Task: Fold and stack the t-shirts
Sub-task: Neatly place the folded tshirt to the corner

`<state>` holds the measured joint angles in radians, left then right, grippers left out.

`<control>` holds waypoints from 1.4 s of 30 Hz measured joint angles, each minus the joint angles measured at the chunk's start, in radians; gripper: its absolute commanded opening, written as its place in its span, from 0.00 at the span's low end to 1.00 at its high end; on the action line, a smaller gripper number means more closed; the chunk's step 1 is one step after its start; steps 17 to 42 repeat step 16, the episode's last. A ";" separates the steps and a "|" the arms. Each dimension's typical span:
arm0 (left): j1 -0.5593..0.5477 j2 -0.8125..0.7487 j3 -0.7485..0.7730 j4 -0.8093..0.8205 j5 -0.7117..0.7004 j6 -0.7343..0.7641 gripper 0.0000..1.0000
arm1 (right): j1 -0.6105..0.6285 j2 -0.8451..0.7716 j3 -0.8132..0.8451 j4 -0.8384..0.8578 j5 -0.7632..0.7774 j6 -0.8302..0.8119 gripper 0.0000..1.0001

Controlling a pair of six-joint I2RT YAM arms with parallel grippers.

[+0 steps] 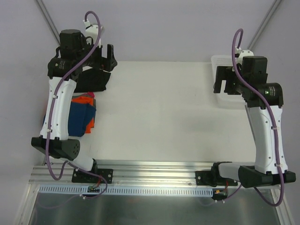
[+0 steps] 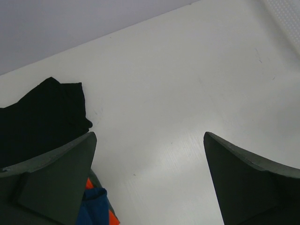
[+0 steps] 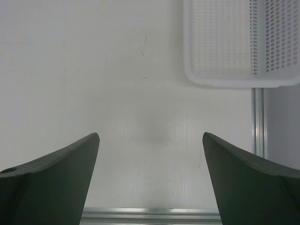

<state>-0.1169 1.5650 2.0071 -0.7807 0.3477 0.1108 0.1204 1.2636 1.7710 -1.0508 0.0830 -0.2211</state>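
Observation:
At the table's far left lies a black t-shirt [image 1: 93, 80] [image 2: 42, 117], bunched. Nearer the arm bases, a navy blue t-shirt [image 1: 77, 117] [image 2: 93, 208] rests on a bright orange t-shirt [image 1: 90, 124] [image 2: 112, 218], both partly under the left arm. My left gripper [image 1: 108, 57] [image 2: 149, 136] hangs open just right of the black shirt, with only bare table between its fingers. My right gripper [image 1: 224, 82] [image 3: 150, 136] is open too, over bare table at the far right, holding nothing.
A white plastic lattice basket [image 1: 220, 63] [image 3: 234, 83] sits at the table's far right corner, beside the right gripper. The white table [image 1: 164, 117] stretches between the arms. An aluminium rail [image 1: 154, 166] runs along the near edge.

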 measured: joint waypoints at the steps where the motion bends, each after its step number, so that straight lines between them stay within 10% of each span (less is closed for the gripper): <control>1: -0.002 -0.020 -0.016 0.001 -0.016 0.009 0.99 | 0.000 -0.003 -0.005 0.002 0.000 0.000 0.97; 42: -0.002 -0.116 -0.099 -0.002 -0.096 0.009 0.99 | 0.000 -0.007 -0.063 0.026 -0.001 -0.009 0.97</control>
